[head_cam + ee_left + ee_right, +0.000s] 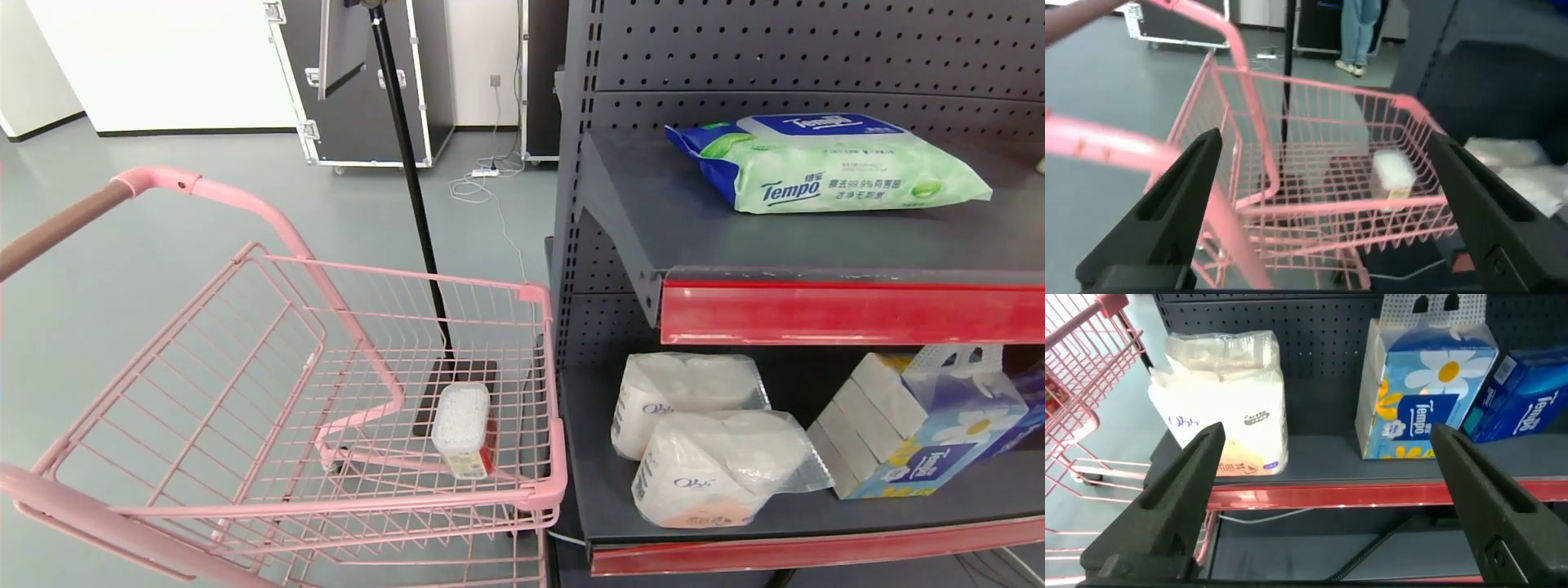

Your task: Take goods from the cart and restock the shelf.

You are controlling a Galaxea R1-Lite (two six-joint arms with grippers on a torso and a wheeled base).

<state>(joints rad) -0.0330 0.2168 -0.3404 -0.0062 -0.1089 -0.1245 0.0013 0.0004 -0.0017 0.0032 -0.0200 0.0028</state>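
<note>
Pick-up pending: right gripper hovers in front of the lower shelf and left gripper (fingers apart on both) near the cart [384, 275]; the box [462, 429] inside it likely needs grasping next.

Left jaws spread wide, right jaws spread wide

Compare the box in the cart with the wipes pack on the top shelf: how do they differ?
Place: the box lies in the pink cart; the wipes pack lies on the upper shelf.
Look: the box is white-topped with a red and yellow side; the wipes pack is a soft green, white and blue pouch.
Size: the box looks clearly smaller than the wipes pack.
Shared: both lie flat.
</note>
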